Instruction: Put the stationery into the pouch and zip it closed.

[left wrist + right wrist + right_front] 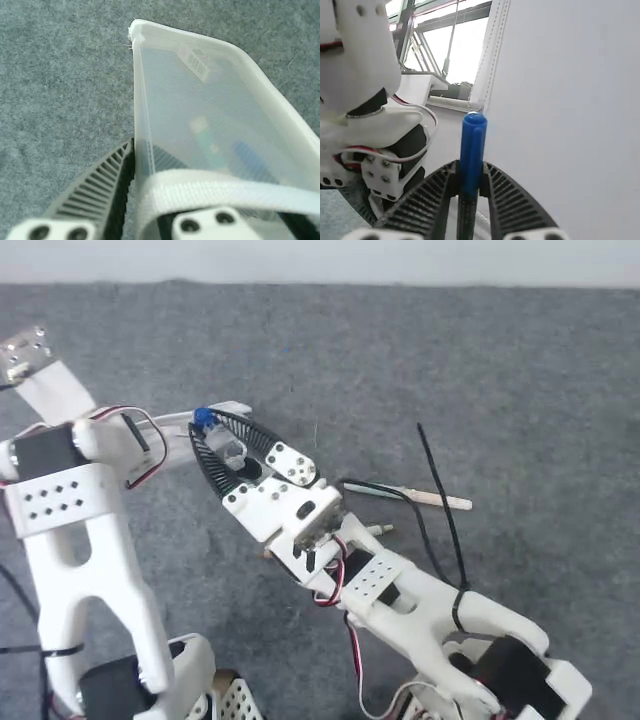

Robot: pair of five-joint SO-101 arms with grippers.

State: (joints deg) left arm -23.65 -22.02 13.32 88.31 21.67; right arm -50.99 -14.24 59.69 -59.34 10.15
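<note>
Left claw (145, 152) is clamped on the strap edge of the white mesh pouch (200, 100), which sticks out over the grey desk (60, 75). Right claw (470, 172) is pinched tight on a blue pen (472, 142), cap end up, just beside the pouch wall. A wooden pencil (425, 496) lies on the desk, well apart from the pouch.

- Beyond the pouch (210, 100), open grey bench (420, 360) reaches the wall (320, 260).
- On its near side, the left arm (70, 500) and the right arm (400, 590), holding a blue pen (471, 150), crowd together.
- Right of the pouch, a black cable (434, 480) and perhaps a pencil (440, 499) lie.
</note>
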